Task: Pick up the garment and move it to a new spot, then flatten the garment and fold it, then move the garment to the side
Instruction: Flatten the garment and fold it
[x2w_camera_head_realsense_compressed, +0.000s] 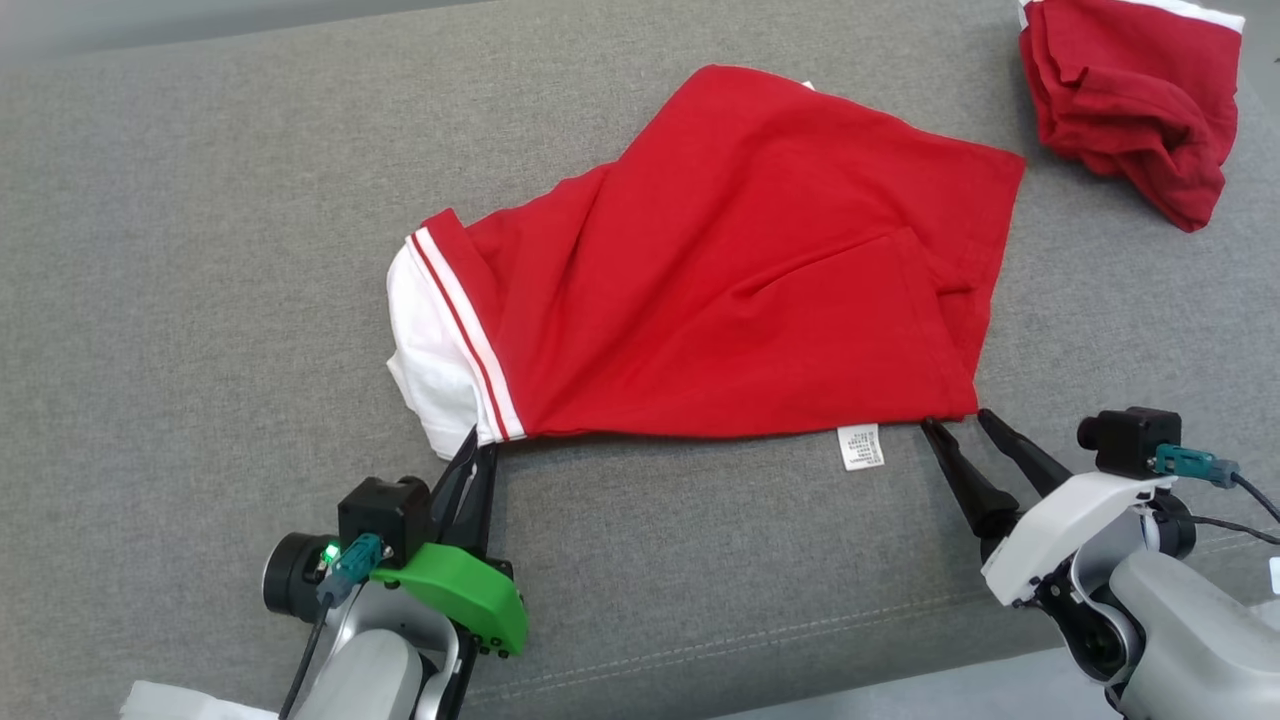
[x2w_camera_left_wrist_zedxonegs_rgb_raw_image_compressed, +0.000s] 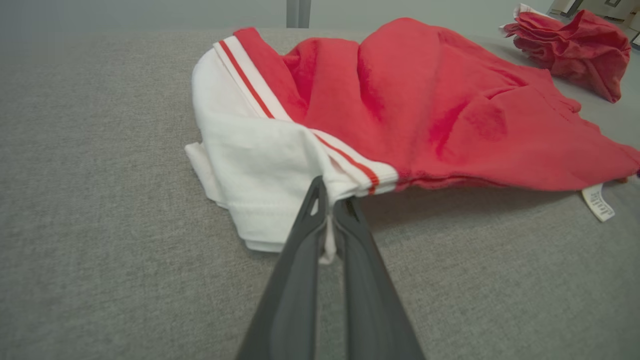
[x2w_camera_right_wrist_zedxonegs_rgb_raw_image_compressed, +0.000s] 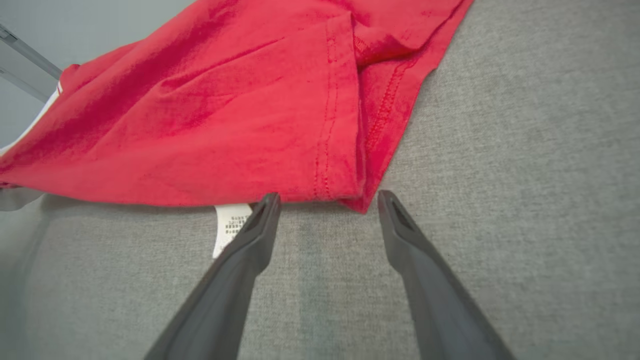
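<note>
Left gripper (x2w_camera_head_realsense_compressed: 478, 438) clamped on garment (x2w_camera_head_realsense_compressed: 720, 270); right gripper (x2w_camera_head_realsense_compressed: 955, 417) spread; long axis left-right, white end left.

the garment (x2w_camera_head_realsense_compressed: 720, 270) lies spread over the middle of the padded surface (x2w_camera_head_realsense_compressed: 200, 250). a second, bunched garment (x2w_camera_head_realsense_compressed: 1130, 100) sits behind it to the right, well apart. a care label (x2w_camera_head_realsense_compressed: 860, 446) pokes out from under the garment's near edge, toward its right end. the left gripper (x2w_camera_head_realsense_compressed: 482, 448) is at the near left corner, clamped on the cloth edge there. the right gripper (x2w_camera_head_realsense_compressed: 957, 418) is at the near right corner, fingers spread, tips just before the hem, with the label just to its left.
</note>
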